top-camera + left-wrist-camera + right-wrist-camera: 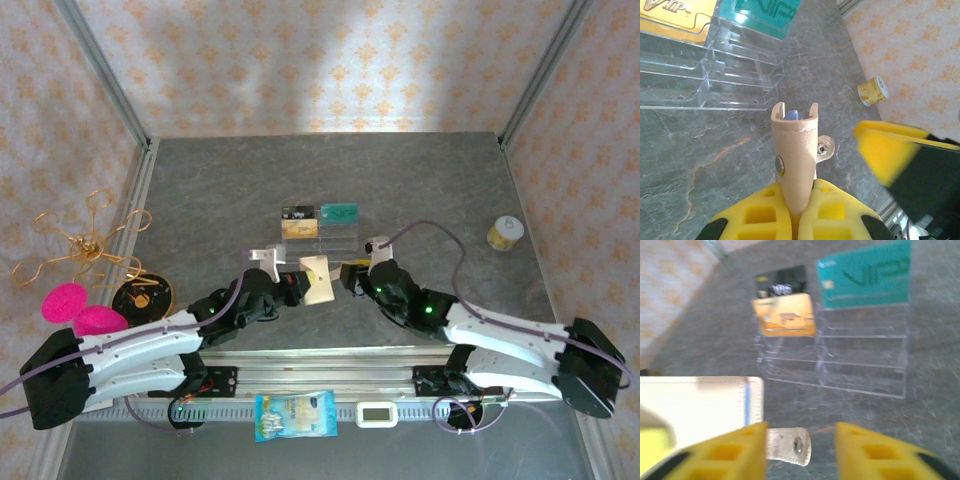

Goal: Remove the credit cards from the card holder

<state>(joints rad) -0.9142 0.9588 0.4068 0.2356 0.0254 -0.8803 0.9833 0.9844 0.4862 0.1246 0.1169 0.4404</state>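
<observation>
The tan card holder (320, 276) is held on edge well above the table, my left gripper (295, 283) shut on it. In the left wrist view the card holder (794, 160) rises between the yellow fingers (757, 215), and a blue credit card edge (792, 115) peeks from its top. Its snap tab (825, 147) sticks out to the right. My right gripper (350, 277) is right beside the holder, open. In the right wrist view that gripper (800, 432) has the snap tab (788, 445) lying loose between its fingers, with the card holder (700, 407) at left.
Behind stands a clear acrylic rack (322, 232) holding a black card (781, 282), a gold card (785, 316) and a teal card (865, 275). A small yellow jar (505, 234) sits at right. A gold wire stand (85, 245), pink pads (78, 308) and a black disc (143, 295) sit at left.
</observation>
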